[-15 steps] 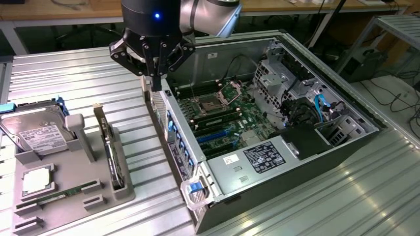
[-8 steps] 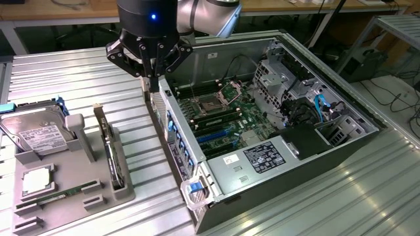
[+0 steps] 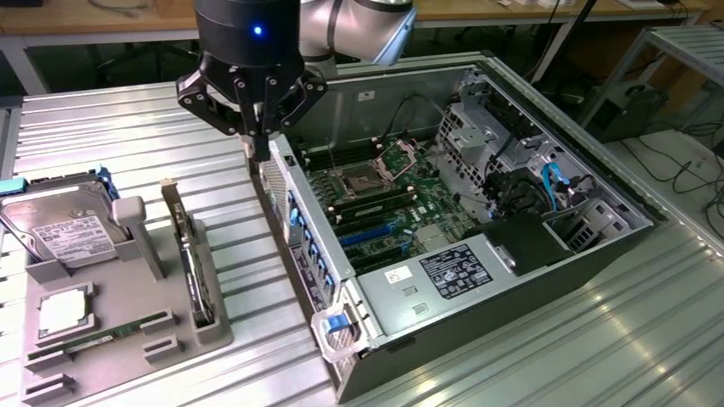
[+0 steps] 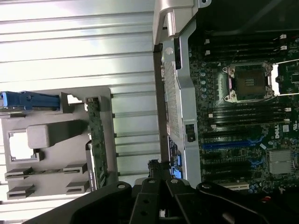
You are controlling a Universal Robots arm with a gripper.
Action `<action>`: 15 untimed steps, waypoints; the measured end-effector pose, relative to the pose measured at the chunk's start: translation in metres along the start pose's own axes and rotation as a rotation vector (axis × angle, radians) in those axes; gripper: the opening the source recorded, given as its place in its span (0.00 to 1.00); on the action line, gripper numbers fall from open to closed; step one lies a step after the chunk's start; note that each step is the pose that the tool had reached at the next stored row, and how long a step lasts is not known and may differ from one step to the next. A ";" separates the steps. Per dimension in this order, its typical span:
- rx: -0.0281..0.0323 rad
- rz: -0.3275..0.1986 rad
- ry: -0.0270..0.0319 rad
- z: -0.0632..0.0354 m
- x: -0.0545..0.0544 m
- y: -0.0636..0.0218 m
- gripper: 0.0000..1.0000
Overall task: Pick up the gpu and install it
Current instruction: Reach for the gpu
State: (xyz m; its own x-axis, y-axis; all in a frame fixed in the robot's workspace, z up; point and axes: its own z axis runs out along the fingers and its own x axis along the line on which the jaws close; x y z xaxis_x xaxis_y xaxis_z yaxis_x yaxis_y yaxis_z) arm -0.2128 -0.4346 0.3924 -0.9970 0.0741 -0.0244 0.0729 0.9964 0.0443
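Observation:
The gpu [image 3: 190,259] stands on its thin edge in a slot of the grey holder [image 3: 209,335] at the exterior view's left, its silver bracket end farthest from the camera. In the wrist view the gpu [image 4: 96,140] is a narrow green strip in the holder [image 4: 51,126], along its right side. My gripper [image 3: 259,151] hangs over the rear wall of the open computer case [image 3: 297,246], to the right of the gpu and apart from it. Its fingers are shut together with nothing between them.
The holder also carries a hard drive [image 3: 66,227], a processor [image 3: 63,310] and a RAM stick [image 3: 108,334]. Inside the case lies the motherboard [image 3: 374,199] with blue card slots [image 3: 371,240] and an open processor socket [image 4: 247,80]. Ribbed metal table [image 3: 136,136] lies around.

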 end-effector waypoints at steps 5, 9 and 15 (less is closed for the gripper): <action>0.0000 0.000 0.0000 -0.0001 0.004 -0.0016 0.11; 0.0000 0.000 0.0000 -0.0002 0.007 -0.0030 0.11; 0.0000 -0.001 0.0000 -0.0004 0.012 -0.0056 0.11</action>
State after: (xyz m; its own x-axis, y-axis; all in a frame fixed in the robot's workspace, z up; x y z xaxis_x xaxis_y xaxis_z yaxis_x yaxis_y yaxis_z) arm -0.2252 -0.4392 0.3922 -0.9970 0.0735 -0.0244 0.0724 0.9964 0.0444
